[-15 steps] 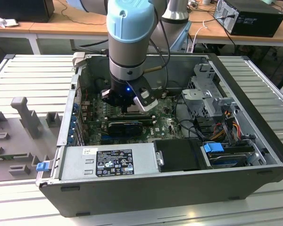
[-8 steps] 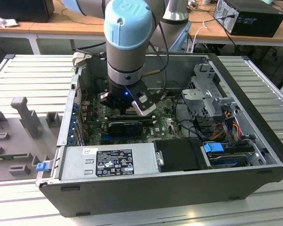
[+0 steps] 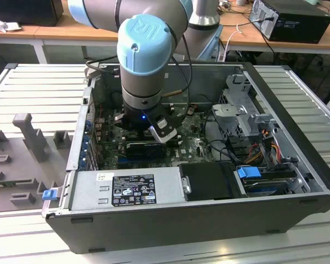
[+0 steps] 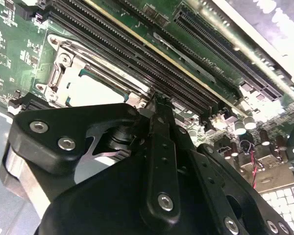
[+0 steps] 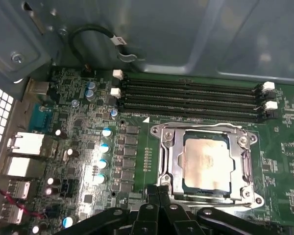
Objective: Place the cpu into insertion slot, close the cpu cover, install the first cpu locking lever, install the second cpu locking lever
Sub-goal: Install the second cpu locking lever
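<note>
The cpu (image 5: 207, 164) lies flat in the insertion slot (image 5: 156, 131), its pale metal top showing through the window of the cpu cover (image 5: 170, 157), which is folded down over it. In the first wrist view my gripper (image 5: 159, 192) is shut, its fingertips together at the edge of the socket frame. I cannot tell whether they pinch a lever. In the second wrist view the cpu (image 4: 95, 90) shows just past the dark finger (image 4: 159, 117). In the exterior view the arm reaches down into the open computer case and the gripper (image 3: 146, 131) hangs low over the green board.
Long black memory slots (image 5: 191, 95) run beside the socket. The case wall (image 5: 186, 34) rises behind them, with a black cable loop (image 5: 95, 32). Rear ports (image 5: 27, 144) and capacitors sit on the other side. A power supply (image 3: 126, 187) and drive cage (image 3: 242, 110) crowd the case.
</note>
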Robot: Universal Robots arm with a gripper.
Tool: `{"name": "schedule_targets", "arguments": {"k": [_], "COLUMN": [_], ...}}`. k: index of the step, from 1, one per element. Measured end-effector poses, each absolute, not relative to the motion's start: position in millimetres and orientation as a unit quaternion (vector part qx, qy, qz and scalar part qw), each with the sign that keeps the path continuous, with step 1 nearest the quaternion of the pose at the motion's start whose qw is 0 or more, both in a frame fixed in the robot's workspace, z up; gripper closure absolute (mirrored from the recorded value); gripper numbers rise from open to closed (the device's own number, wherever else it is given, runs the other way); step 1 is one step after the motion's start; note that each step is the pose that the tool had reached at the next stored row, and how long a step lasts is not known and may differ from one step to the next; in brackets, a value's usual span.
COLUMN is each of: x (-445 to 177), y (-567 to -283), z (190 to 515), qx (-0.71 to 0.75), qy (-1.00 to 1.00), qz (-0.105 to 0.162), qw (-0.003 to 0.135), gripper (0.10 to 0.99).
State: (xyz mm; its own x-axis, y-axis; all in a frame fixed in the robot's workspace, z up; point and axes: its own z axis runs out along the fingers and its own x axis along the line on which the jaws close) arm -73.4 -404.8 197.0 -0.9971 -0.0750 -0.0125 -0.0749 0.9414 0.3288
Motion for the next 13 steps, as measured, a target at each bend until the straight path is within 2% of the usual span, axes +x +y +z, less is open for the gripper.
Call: {"name": "schedule_targets", "arguments": {"k": [6, 13], "x": [-75, -75], "y": [-405, -404], "z": [194, 221], "qx": [0.038, 0.038], "qy": [-0.983, -0.983], "qz": [-0.180, -0.180], "qw": [0.000, 0.000], "gripper": [0.980, 0.980]}}
